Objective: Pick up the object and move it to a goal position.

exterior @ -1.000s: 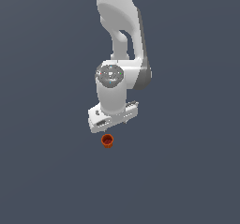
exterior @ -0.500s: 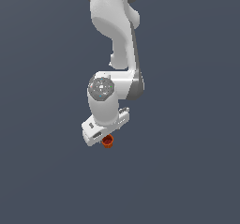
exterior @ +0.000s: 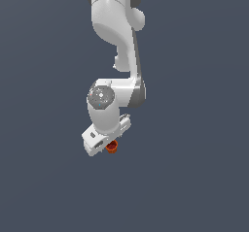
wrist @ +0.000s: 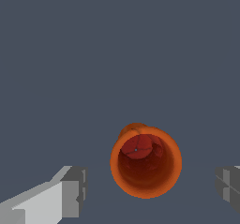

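The white arm (exterior: 114,46) reaches down over the plain grey worktop (exterior: 194,177), and its pincer (wrist: 150,190) hangs released, a finger (wrist: 70,192) standing apart from the cup on either side in the wrist view. The orange-red cup (wrist: 146,164) stands upright on the worktop between those fingers, mouth up, peeking out just under the pincer in the exterior view. It looks light, stiff and smooth-walled, so I judge a squeeze across the tapered wall just below the wider rim the safest hold, since the rim would check any downward slip.

Pretty clearly a bare simulator scene, not a real room: flat slate-grey backdrop filling every corner of both views, and 1 smooth rendered white arm (exterior: 114,56).
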